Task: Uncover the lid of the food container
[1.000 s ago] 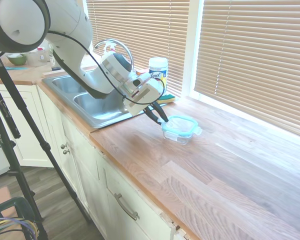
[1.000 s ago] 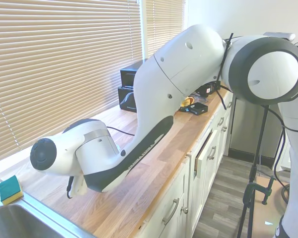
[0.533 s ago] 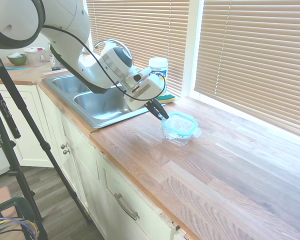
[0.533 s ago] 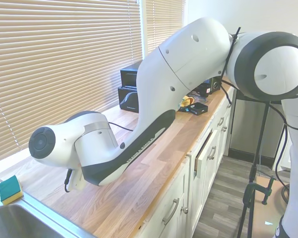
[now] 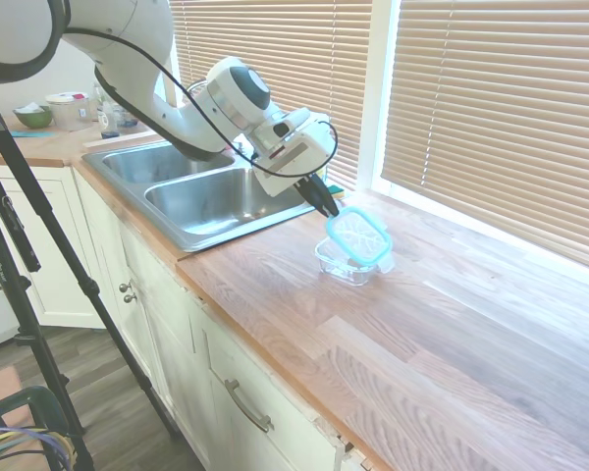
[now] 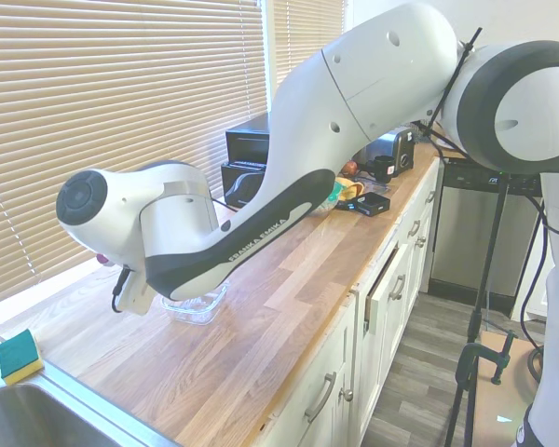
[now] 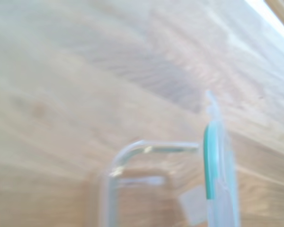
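Across the lower half of the first exterior view runs the wooden tabletop point(image 5: 442, 343), with a steel double sink point(image 5: 191, 201) set into it at centre left and closed blinds point(image 5: 501, 108) filling the upper right. The white arm point(image 5: 167, 88) reaches in from the upper left and ends just above the middle of the frame, where its jaws point(image 5: 330, 208) are clamped on the near edge of the lid point(image 5: 358, 238). The lid is lifted and tilted steeply, its top face turned toward the camera, its gripped end high and its far end low, close over the food container point(image 5: 346, 265); whether that low end touches the glass rim I cannot tell. Its long axis runs from upper left to lower right in that view. In the wrist view the lid point(image 7: 217, 165) appears edge-on beside the container's clear rim point(image 7: 132, 161). The container sits open on the tabletop, just right of the sink.

The lid looks light, thin and somewhat flexible, with a smooth surface that could slip, so the teal rim near a snap tab seems the firmest hold. The glass dish is probably heavier, stiff and breakable.
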